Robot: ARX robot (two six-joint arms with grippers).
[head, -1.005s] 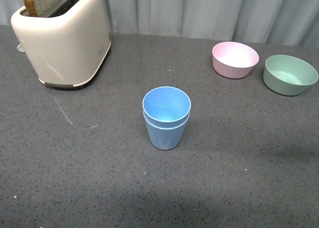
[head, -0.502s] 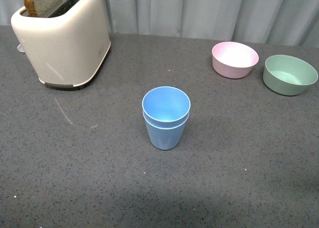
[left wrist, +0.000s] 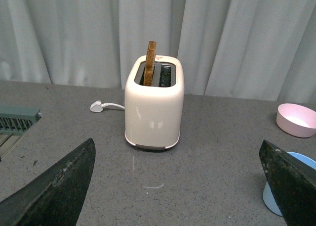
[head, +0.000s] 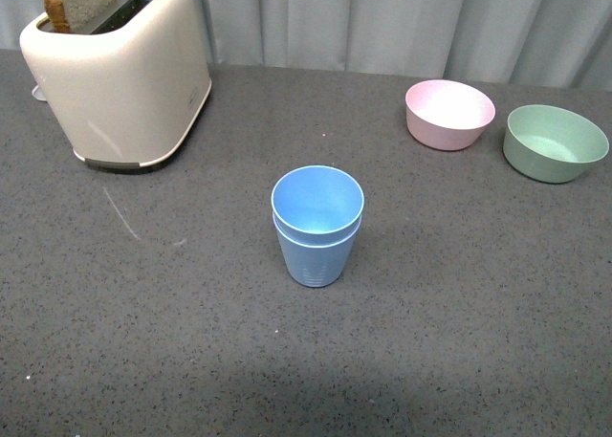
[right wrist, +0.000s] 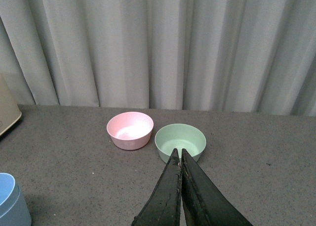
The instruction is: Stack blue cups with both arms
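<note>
The two blue cups (head: pixel 316 229) stand nested, one inside the other, upright at the middle of the grey table. Neither arm shows in the front view. In the left wrist view my left gripper (left wrist: pixel 177 159) is open and empty, its fingers (left wrist: pixel 64 186) wide apart, and the stacked cups (left wrist: pixel 272 196) peek out from behind one finger. In the right wrist view my right gripper (right wrist: pixel 178 152) is shut on nothing, raised over the table, and the cups (right wrist: pixel 11 201) show at the frame's corner, well apart from it.
A cream toaster (head: pixel 120 74) with a slice of bread stands at the back left. A pink bowl (head: pixel 449 114) and a green bowl (head: pixel 555 142) sit at the back right. A grey curtain (head: pixel 382 21) hangs behind the table. A white plug (left wrist: pixel 97 106) lies by the toaster.
The cups and bowls stay put. A dark shadow on the table at the right, seen a second ago, has gone from the front view.
</note>
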